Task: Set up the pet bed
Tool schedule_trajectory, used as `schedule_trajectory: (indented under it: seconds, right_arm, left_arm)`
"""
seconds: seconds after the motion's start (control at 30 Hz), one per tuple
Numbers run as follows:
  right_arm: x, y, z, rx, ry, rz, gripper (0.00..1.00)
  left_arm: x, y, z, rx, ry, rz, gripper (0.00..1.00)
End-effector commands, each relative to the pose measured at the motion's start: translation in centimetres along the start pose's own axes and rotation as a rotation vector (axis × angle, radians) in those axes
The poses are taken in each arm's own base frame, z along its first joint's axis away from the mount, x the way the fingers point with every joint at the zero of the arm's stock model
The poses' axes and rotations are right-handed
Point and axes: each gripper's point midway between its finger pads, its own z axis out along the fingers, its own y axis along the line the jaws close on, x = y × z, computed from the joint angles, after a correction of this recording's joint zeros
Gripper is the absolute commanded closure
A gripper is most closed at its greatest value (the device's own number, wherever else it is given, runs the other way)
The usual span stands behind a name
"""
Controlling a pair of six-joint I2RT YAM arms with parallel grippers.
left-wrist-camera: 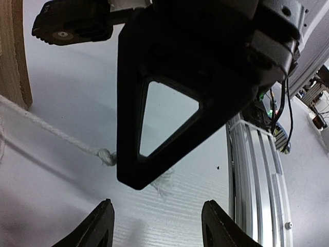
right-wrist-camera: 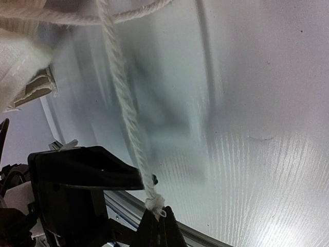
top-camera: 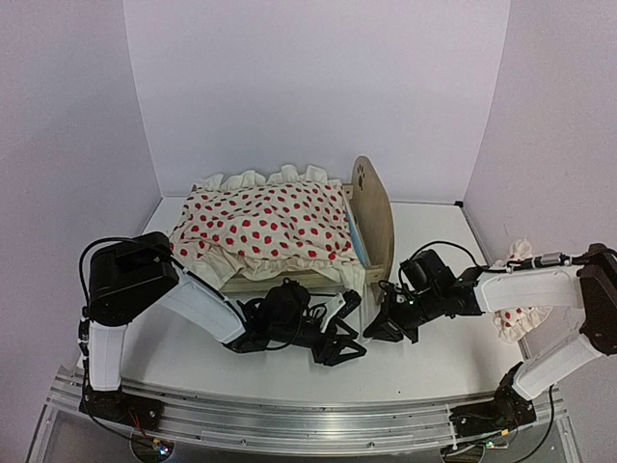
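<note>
The pet bed (top-camera: 374, 217), light wood with a paw-print headboard, stands mid-table under a cream red-dotted duvet (top-camera: 260, 224). A white cord (right-wrist-camera: 121, 87) runs down from the bed's fabric to a knot (right-wrist-camera: 156, 200). My right gripper (right-wrist-camera: 159, 222) is shut on the cord just below that knot, in front of the bed's near right corner (top-camera: 376, 331). My left gripper (top-camera: 348, 326) sits close beside it, open, with nothing between its fingers (left-wrist-camera: 101, 226). The left wrist view shows the knot (left-wrist-camera: 106, 156) beside the right gripper's black finger (left-wrist-camera: 169, 103).
A small red-dotted pillow (top-camera: 521, 318) lies at the right, partly under my right arm. A wooden bed leg (left-wrist-camera: 13, 51) stands right of the cord. The metal rail (top-camera: 289, 417) runs along the near table edge.
</note>
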Motion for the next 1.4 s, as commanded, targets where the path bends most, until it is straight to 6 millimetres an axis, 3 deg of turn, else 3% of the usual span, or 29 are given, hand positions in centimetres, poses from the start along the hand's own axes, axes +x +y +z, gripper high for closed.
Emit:
schedule_trajectory:
  seconds: [0.0, 0.2, 0.3, 0.43, 0.6, 0.8, 0.87, 0.93, 1.1, 1.37]
  right_arm:
    - [0.6, 0.8, -0.5, -0.03, 0.007, 0.012, 1.0]
    - [0.3, 1.4, -0.7, -0.047, -0.007, -0.002, 1.0]
    - [0.2, 1.6, -0.7, -0.053, -0.013, -0.005, 1.0]
    - [0.1, 1.8, -0.8, -0.059, -0.021, -0.006, 1.0]
    - [-0.1, 2.1, -0.9, -0.065, -0.028, -0.005, 1.0]
    - [-0.6, 1.7, -1.1, -0.055, -0.055, 0.029, 1.0]
    - [-0.7, 1.6, -1.1, -0.051, -0.065, 0.037, 1.0]
    - [-0.7, 1.5, -1.1, -0.049, -0.063, 0.041, 1.0]
    - [-0.7, 1.5, -1.1, -0.049, -0.065, 0.042, 1.0]
    - [-0.8, 1.2, -1.0, -0.039, -0.074, 0.059, 1.0]
  left_arm:
    - [-4.4, -0.2, 0.8, -0.013, -0.142, -0.054, 0.44]
    - [-3.9, -0.1, 1.8, -0.011, -0.124, -0.099, 0.53]
    - [-3.8, 0.3, 2.0, -0.027, -0.124, -0.106, 0.68]
    - [-3.3, 0.0, 2.1, -0.01, -0.099, -0.108, 0.76]
    - [-3.2, 0.0, 2.0, -0.013, -0.095, -0.123, 1.0]
    - [-2.5, -0.1, 1.4, -0.02, -0.066, -0.134, 0.99]
    - [-2.5, -0.1, 0.9, -0.03, -0.057, -0.133, 0.84]
    - [-2.4, 0.2, 0.2, -0.066, -0.057, -0.14, 0.78]
    - [-3.0, 0.1, -1.0, -0.085, -0.071, -0.142, 0.74]
    - [-1.8, -0.7, -1.6, -0.052, -0.023, -0.13, 0.67]
